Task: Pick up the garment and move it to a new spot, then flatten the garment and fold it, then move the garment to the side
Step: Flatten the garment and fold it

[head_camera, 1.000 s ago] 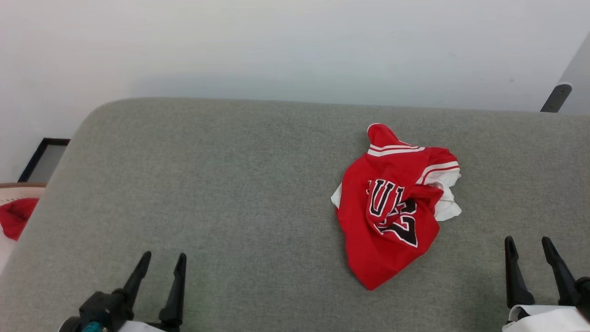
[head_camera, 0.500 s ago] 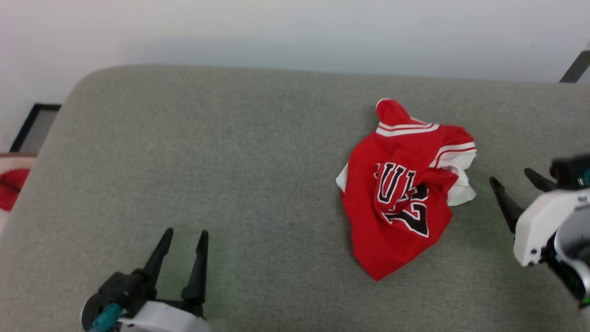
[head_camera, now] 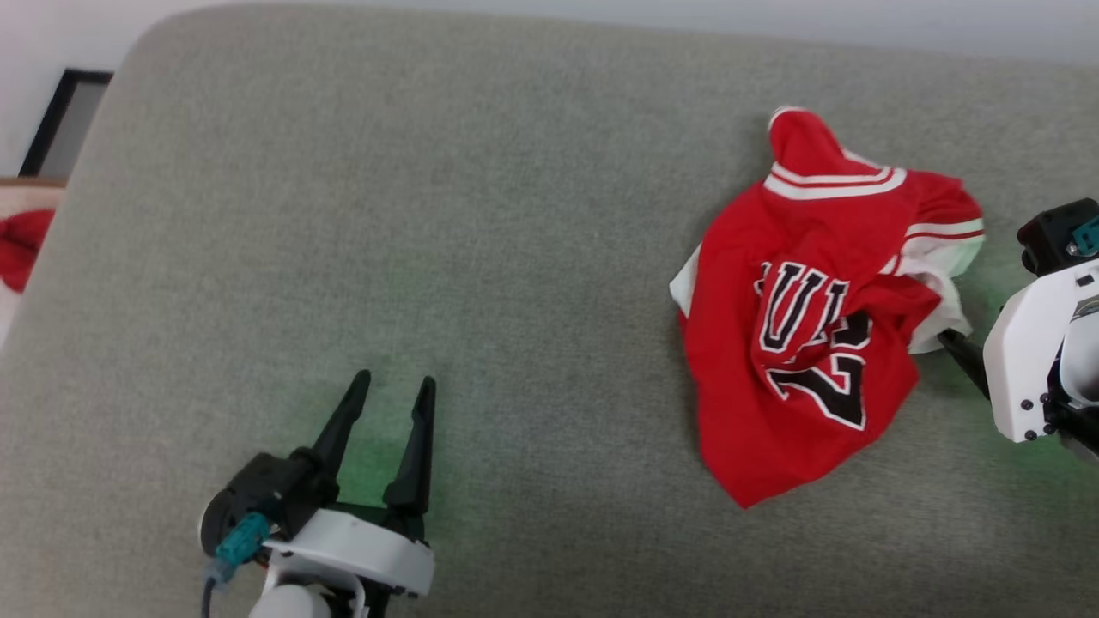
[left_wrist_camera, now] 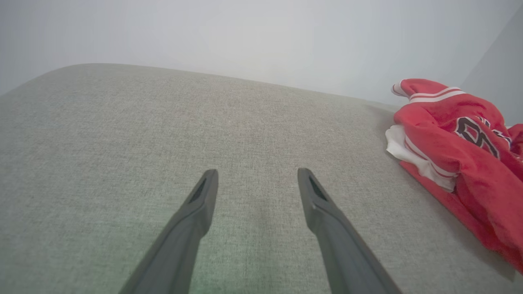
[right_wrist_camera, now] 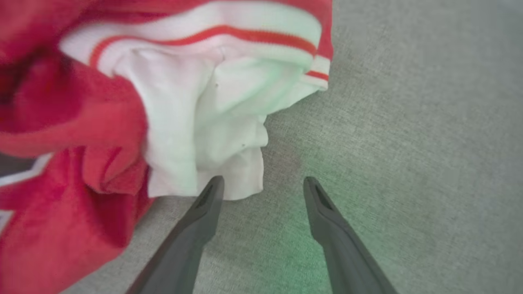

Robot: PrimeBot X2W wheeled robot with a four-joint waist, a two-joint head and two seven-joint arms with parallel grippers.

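Observation:
The garment [head_camera: 816,318] is a red jersey with white striped trim and black letters, lying crumpled on the right half of the grey surface [head_camera: 515,215]. My right gripper [right_wrist_camera: 262,179] is open just off its right edge. One of its fingertips [right_wrist_camera: 214,185] is at the hem of the bunched white sleeve [right_wrist_camera: 204,106], and the other is over bare grey fabric. In the head view one dark finger [head_camera: 957,350] pokes out beside that sleeve. My left gripper [head_camera: 395,378] stands open over bare surface well to the garment's left. The left wrist view shows this gripper [left_wrist_camera: 257,173] with the garment [left_wrist_camera: 461,139] far to its right.
A red cloth scrap [head_camera: 21,249] lies beyond the grey surface's left edge, next to a dark frame [head_camera: 64,120] on the floor. The surface's rounded corner is at the upper left. Bare grey surface lies between my left gripper and the garment.
The head camera has tilted down and closer. My right gripper has swung round from the front edge to the garment's right side, fingers at the white sleeve. The garment lies as before.

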